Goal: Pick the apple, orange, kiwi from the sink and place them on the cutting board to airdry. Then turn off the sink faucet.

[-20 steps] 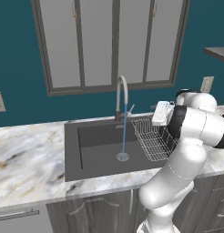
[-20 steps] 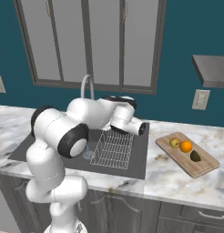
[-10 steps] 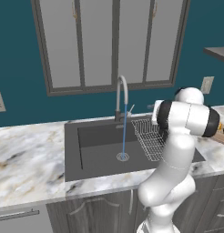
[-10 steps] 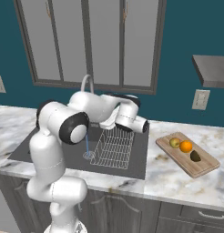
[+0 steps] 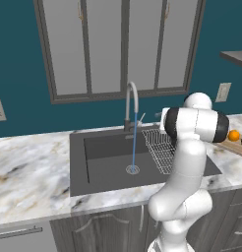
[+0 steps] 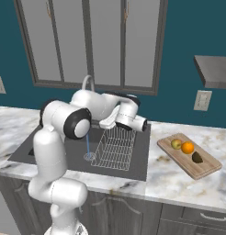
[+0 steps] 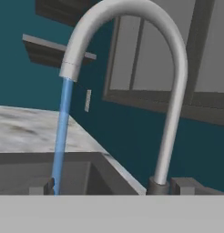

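The apple (image 6: 177,143), the orange (image 6: 188,147) and the kiwi (image 6: 197,157) lie together on the cutting board (image 6: 204,169), on the counter right of the sink (image 6: 55,149). The orange (image 5: 233,135) also peeks out behind my arm at the right edge of the left base view. The sink faucet (image 6: 88,83) is running, a blue stream (image 5: 134,145) falling to the drain. My gripper (image 6: 107,124) hangs open and empty over the wire rack (image 6: 115,148), pointing at the faucet. Seen from the hand, the gooseneck (image 7: 174,91) stands just ahead, its base near the right fingertip (image 7: 183,185).
A window with grey frames (image 6: 92,43) runs along the blue wall behind the sink. Marble counter (image 5: 29,172) extends to the left, and a grey shelf (image 6: 216,69) juts out at the upper right. A wall outlet (image 6: 202,100) sits above the board.
My arm has turned at the elbow and the hand has edged from over the rack toward the faucet. The fruit on the board has stayed put and water keeps running.
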